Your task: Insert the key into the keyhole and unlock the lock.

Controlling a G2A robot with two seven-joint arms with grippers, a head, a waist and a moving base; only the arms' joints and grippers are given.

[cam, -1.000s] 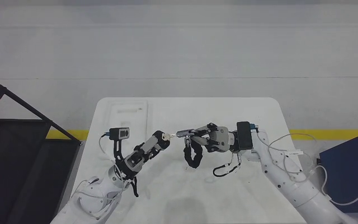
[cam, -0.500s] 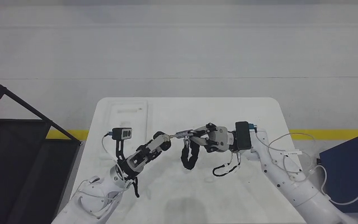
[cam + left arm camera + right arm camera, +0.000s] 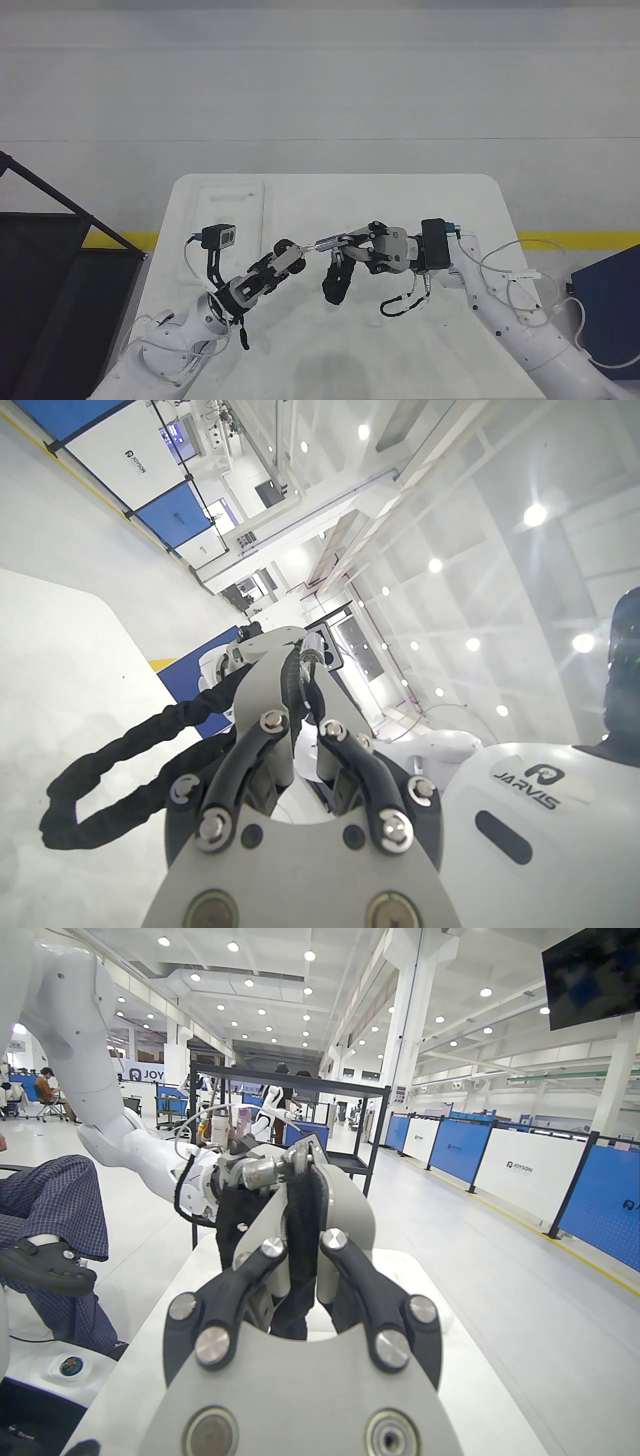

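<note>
Top view: the white table (image 3: pixel 440 200) takes up the lower centre of the frame. The two arms meet above its middle.

Left gripper (image 3: pixel 290 247), coming in from the lower left: the fingers are drawn narrow and pinch the key (image 3: pixel 304 245). In the left wrist view, the left gripper (image 3: pixel 300 660) has a shiny metal end right at its fingertips. The key blade is too small to make out, so I cannot tell whether it sits in the keyhole.

Right gripper (image 3: pixel 347 243), coming in from the lower right: the fingers are clamped on the lock (image 3: pixel 336 280). This is a black cable lock with a silver barrel (image 3: pixel 325 241) that points toward the left gripper. The barrel lies between the two grippers, at the frame's centre. The cable hangs below the right gripper as a dark loop, with its low end well above the table top.

Right wrist view: the cable (image 3: pixel 300 1223) runs up between the closed fingers of the right gripper (image 3: pixel 302 1158), and the barrel is just beyond their tips.

Left wrist view: the cable loop (image 3: pixel 125 745) hangs at lower left.

A flat white tray (image 3: pixel 232 195) lies at the table's upper left corner, well apart from both grippers.
</note>
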